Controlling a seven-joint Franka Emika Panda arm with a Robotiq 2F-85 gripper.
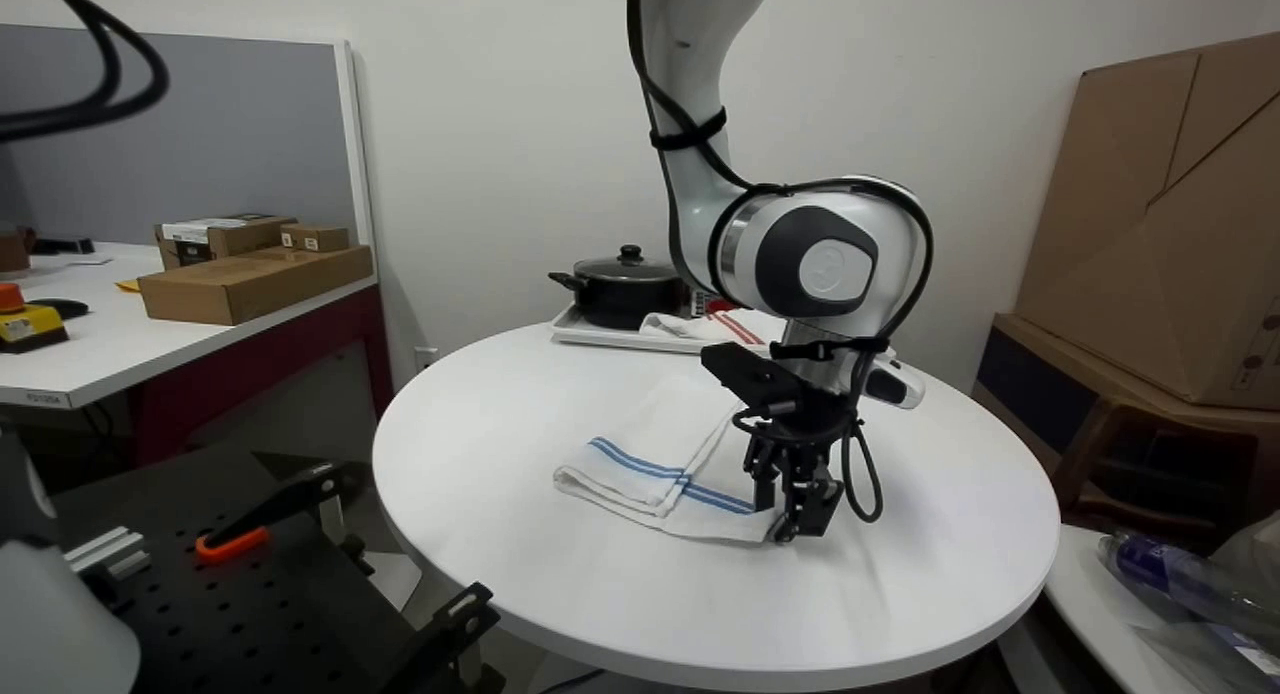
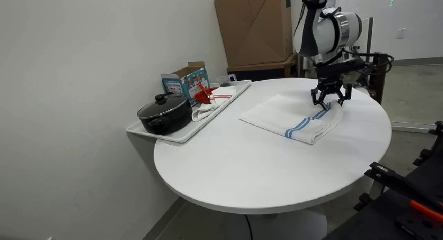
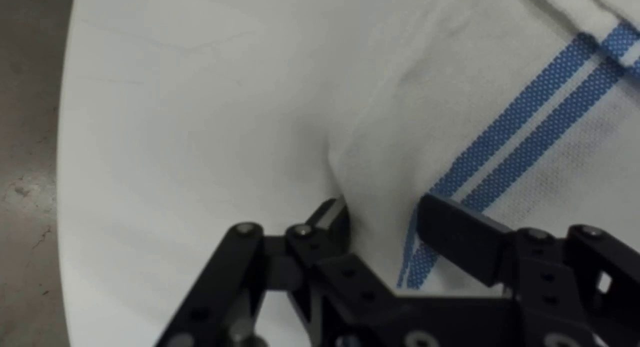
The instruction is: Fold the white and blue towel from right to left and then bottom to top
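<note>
Black two-fingered tool (image 3: 383,214), its fingers parted, straddles an edge of the thin blue-striped white cloth towel (image 2: 287,112) lying on the round white counter (image 2: 242,171), the sideways fold apparently laid, the bottom-to-top fold seemingly yet to be made.

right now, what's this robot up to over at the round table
A robot arm looks partway through folding a white and blue towel on the round table. Its gripper is down by one corner, open, with a strip of towel between its parted fingers. Part of the towel is already doubled over; the folding looks unfinished. A black pot and a red-striped cloth sit on a tray.
</note>
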